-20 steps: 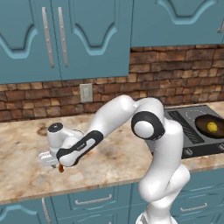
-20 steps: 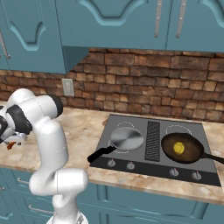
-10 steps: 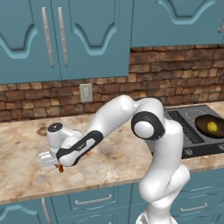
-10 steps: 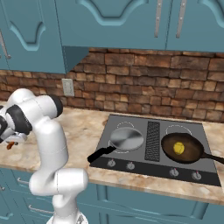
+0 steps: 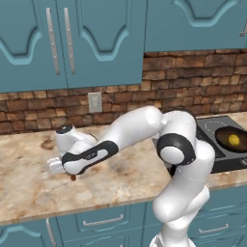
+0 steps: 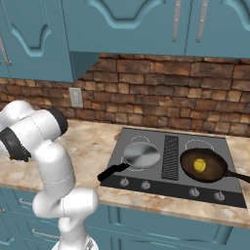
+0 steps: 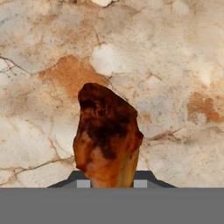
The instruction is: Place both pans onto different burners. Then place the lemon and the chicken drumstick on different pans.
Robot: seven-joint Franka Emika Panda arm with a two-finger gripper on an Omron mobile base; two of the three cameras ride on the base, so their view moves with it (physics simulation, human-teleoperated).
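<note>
Hand view: chicken drumstick (image 7: pixel 107 138) between pincer (image 7: pixel 108 183) tips, above countertop (image 7: pixel 175 65).

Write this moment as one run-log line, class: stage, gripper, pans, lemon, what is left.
stage: fetching chicken drumstick | gripper: shut on chicken drumstick, over countertop | silver pan, dark pan: on separate burners | lemon: in dark pan | left: drumstick into silver pan

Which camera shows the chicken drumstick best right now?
The hand view: the chicken drumstick stands close up between the gripper fingertips over the marbled countertop. The left base view gives just a dark speck under the hand.
</note>
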